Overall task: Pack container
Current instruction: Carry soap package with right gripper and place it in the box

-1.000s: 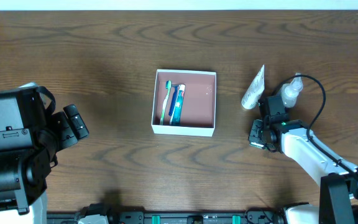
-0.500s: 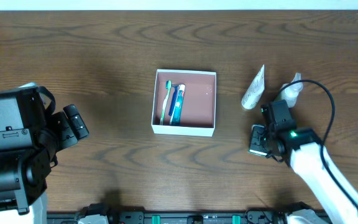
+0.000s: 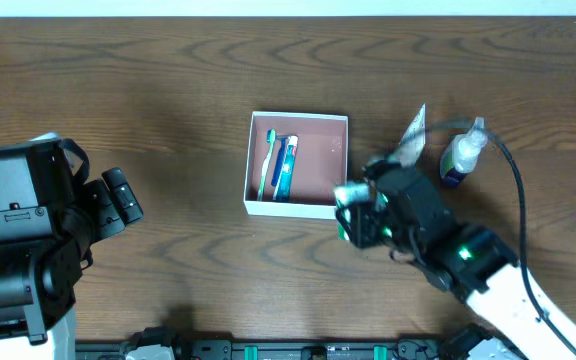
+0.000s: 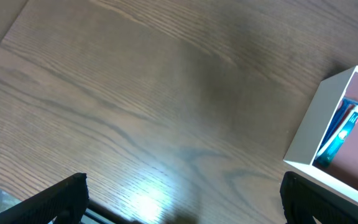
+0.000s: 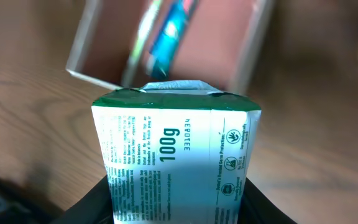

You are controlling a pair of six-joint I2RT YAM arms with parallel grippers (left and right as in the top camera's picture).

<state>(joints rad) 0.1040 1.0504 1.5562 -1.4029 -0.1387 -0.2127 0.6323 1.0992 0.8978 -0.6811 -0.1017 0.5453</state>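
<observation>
The container [image 3: 294, 209] is a shallow white-walled box with a pink-brown inside at the table's middle. A toothbrush and a blue toothpaste tube [image 3: 280, 166] lie along its left side. My right gripper [image 3: 356, 216] is shut on a green and white 100 g carton [image 5: 176, 143], held just off the container's front right corner. The right wrist view shows the container [image 5: 91, 76] beyond the carton. My left gripper [image 4: 182, 211] is open and empty, far left of the container [image 4: 316, 127].
A white tube [image 3: 408, 140] and a small bottle with a blue base [image 3: 463, 155] lie right of the container. The left arm [image 3: 28, 230] sits at the table's left edge. Bare wood surrounds the container.
My right gripper has moved left from beside the bottle to the container's front right corner, carrying the carton. The left arm has not moved.
</observation>
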